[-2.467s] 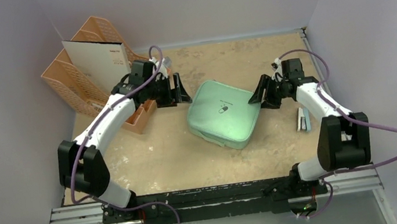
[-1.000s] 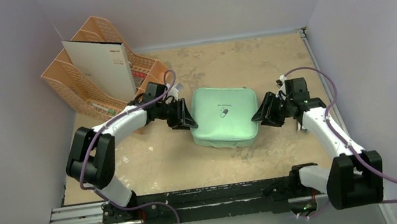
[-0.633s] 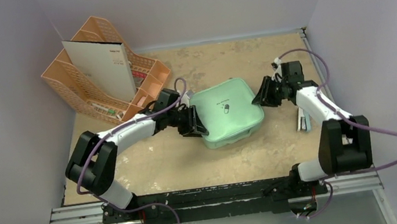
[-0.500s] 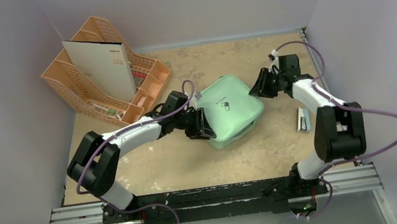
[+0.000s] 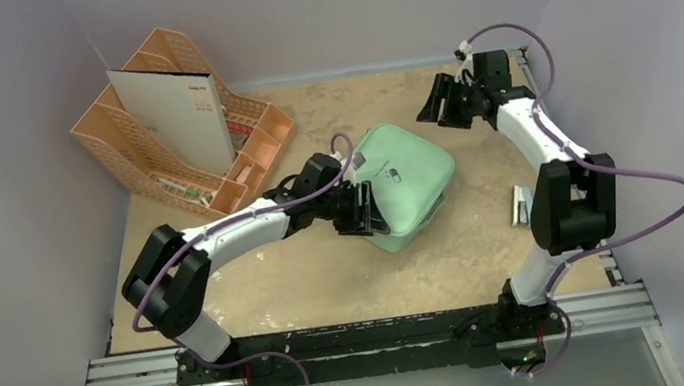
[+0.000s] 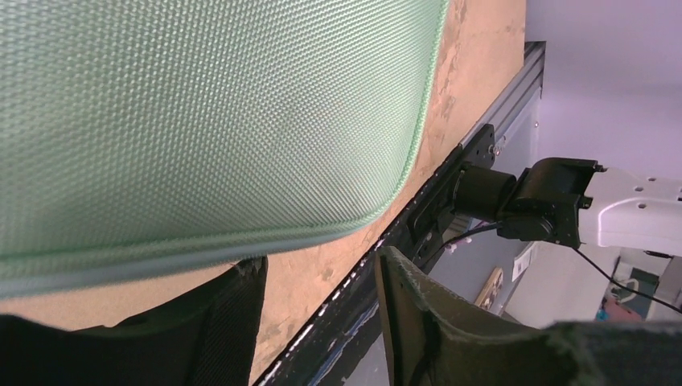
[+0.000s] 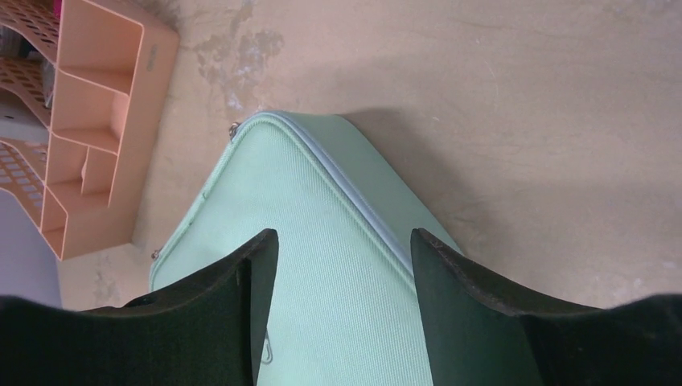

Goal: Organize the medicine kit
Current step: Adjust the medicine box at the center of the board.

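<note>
Off comes the right gripper (image 5: 438,104)! It has let go of the case and swung up towards the far right corner, while the left arm has pushed further in and the medicine kit (image 5: 407,180) has turned more corner-on than half a second ago.

Nearest the bases, bare table (image 5: 329,275) and nothing more. Then the left arm stretches low across it, and the left gripper (image 5: 367,208) is right up against the kit's near-left side. From its wrist camera the fingers (image 6: 233,314) stand apart with tabletop showing in the gap; the green weave of the kit (image 6: 201,121) fills the view just above them, and nothing is clamped.

The kit lies closed and flat in the middle of the table, dark logo (image 5: 394,175) facing up. A small pale object (image 5: 522,205) lies well to its right.

Further back, the right gripper hangs released, jaws spread; its wrist camera looks down on the kit (image 7: 322,265) and its zip line (image 7: 354,189), well clear.

Far left, the peach organizer (image 5: 98,136) holds a white card (image 5: 169,106).
</note>
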`<state>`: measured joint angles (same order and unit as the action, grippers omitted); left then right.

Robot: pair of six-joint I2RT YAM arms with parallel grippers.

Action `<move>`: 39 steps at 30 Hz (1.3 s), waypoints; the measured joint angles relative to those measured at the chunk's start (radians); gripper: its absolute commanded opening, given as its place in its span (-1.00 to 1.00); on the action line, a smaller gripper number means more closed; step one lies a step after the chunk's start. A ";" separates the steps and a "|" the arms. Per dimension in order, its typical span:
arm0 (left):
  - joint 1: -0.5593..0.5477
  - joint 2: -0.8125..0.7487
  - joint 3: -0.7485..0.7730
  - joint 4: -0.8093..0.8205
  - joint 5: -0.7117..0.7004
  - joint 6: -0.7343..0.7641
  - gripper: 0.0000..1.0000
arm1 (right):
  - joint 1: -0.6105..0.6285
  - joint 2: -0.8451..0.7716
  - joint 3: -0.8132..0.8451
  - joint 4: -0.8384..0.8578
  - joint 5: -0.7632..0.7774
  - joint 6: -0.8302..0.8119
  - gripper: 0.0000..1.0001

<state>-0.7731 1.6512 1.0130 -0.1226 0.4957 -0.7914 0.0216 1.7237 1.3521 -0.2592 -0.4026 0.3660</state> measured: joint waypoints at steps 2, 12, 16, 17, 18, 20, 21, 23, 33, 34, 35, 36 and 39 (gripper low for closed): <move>0.000 -0.029 0.008 -0.035 -0.018 0.018 0.04 | 0.000 -0.033 0.006 -0.049 0.023 0.000 0.29; 0.051 -0.161 0.173 -0.258 -0.114 0.166 0.09 | 0.007 -0.289 -0.186 -0.241 0.109 0.080 0.35; 0.159 -0.183 0.186 -0.295 -0.148 0.247 0.12 | 0.019 -0.436 -0.299 -0.266 0.121 0.140 0.36; 0.184 -0.176 0.192 -0.300 -0.153 0.263 0.12 | 0.024 -0.475 -0.331 -0.264 0.120 0.156 0.37; 0.218 -0.158 0.206 -0.311 -0.159 0.286 0.12 | 0.029 -0.509 -0.359 -0.264 0.120 0.174 0.39; 0.261 -0.115 0.232 -0.320 -0.172 0.320 0.12 | 0.038 -0.553 -0.404 -0.257 0.116 0.204 0.43; 0.277 -0.085 0.248 -0.324 -0.179 0.337 0.12 | 0.040 -0.561 -0.420 -0.252 0.111 0.217 0.44; 0.294 -0.029 0.270 -0.327 -0.181 0.359 0.12 | 0.045 -0.561 -0.449 -0.229 0.096 0.235 0.44; 0.319 0.090 0.254 -0.304 -0.066 0.366 -0.22 | 0.050 -0.537 -0.584 -0.062 0.006 0.270 0.16; 0.319 0.090 0.243 -0.291 -0.047 0.365 -0.25 | 0.050 -0.525 -0.579 -0.048 -0.002 0.268 0.14; 0.319 0.089 0.231 -0.280 -0.036 0.365 -0.28 | 0.051 -0.510 -0.570 -0.038 -0.008 0.265 0.11; 0.322 0.089 0.217 -0.266 -0.019 0.364 -0.29 | 0.051 -0.491 -0.561 -0.033 -0.009 0.261 0.09; 0.329 0.080 0.166 -0.219 0.013 0.345 -0.31 | 0.050 -0.433 -0.518 -0.043 -0.002 0.247 0.06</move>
<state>-0.4438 1.7313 1.1793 -0.3420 0.5091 -0.4461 0.0715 1.2903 0.8345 -0.3019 -0.4046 0.6132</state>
